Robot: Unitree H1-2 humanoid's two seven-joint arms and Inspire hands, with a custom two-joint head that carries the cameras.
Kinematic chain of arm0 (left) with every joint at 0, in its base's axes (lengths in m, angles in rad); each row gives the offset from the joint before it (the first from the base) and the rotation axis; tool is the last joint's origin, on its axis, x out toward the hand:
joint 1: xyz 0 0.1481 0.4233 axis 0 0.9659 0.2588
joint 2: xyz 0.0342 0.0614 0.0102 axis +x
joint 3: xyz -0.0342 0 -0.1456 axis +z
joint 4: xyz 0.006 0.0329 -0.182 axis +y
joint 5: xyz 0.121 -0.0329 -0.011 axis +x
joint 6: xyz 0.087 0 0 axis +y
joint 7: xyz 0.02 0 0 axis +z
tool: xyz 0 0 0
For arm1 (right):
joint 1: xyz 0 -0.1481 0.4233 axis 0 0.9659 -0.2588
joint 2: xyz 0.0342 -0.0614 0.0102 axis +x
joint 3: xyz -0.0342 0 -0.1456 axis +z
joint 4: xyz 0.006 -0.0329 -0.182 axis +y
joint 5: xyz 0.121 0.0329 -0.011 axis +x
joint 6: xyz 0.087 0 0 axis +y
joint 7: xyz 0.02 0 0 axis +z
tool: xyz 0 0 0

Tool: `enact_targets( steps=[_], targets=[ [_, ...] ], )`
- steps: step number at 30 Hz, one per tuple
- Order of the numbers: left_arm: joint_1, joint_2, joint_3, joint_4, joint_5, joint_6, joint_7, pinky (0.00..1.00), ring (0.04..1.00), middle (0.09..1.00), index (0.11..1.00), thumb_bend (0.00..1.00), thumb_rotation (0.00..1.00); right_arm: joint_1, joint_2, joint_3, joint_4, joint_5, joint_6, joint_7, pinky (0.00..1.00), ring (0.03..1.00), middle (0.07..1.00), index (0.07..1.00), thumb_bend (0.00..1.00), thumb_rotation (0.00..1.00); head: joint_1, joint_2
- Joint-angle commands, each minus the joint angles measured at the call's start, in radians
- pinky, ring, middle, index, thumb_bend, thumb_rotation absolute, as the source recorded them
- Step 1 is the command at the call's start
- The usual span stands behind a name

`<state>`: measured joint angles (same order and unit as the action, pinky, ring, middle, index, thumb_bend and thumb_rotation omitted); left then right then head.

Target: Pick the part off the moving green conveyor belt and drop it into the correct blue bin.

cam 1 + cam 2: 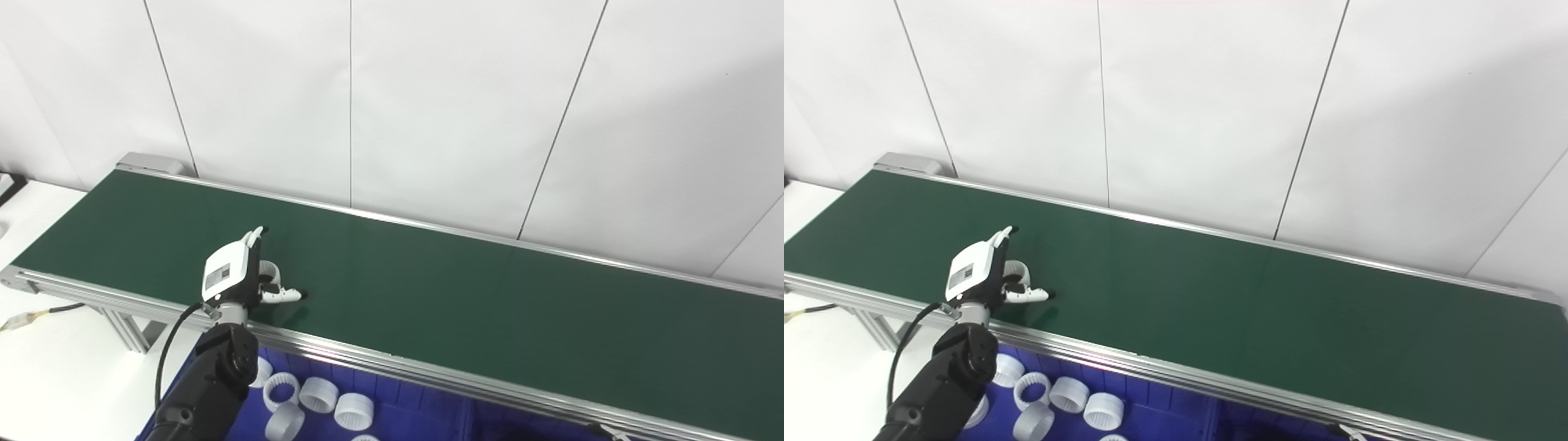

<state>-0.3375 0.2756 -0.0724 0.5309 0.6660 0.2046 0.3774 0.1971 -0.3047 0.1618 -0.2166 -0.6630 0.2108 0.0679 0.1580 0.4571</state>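
One white ring part (270, 272) between spread, unclosed fingers (288, 296) of left hand (236, 274).

A white ring-shaped part (270, 271) sits on the green conveyor belt (465, 306) near its front edge, toward the left end, half hidden behind the left hand (242, 275), whose fingers are spread open on either side of it. Below the belt's front rail, the blue bin (398, 410) holds several similar white toothed rings (318, 395), lying loose.
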Motion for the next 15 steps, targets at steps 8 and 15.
enact_targets(
  steps=[8, 15],
  targets=[
    [-0.069, 0.041, -0.008, 0.097, -0.019, -0.032, 0.081, 0.82, 0.884, 0.909, 0.912, 0.81, 0.2, -0.003, -0.011, -0.002, -0.025, -0.008, -0.041, -0.024, 0.63, 0.675, 0.691, 0.828, 0.8, 0.2, -0.001, 0.004],
    [-0.07, 0.03, 0.002, 0.115, -0.057, -0.067, 0.126, 0.62, 0.72, 0.792, 0.806, 0.65, 0.01, -0.001, -0.01, -0.002, -0.03, -0.013, -0.039, -0.024, 0.65, 0.679, 0.691, 0.827, 0.79, 0.2, -0.001, 0.007]
  ],
)
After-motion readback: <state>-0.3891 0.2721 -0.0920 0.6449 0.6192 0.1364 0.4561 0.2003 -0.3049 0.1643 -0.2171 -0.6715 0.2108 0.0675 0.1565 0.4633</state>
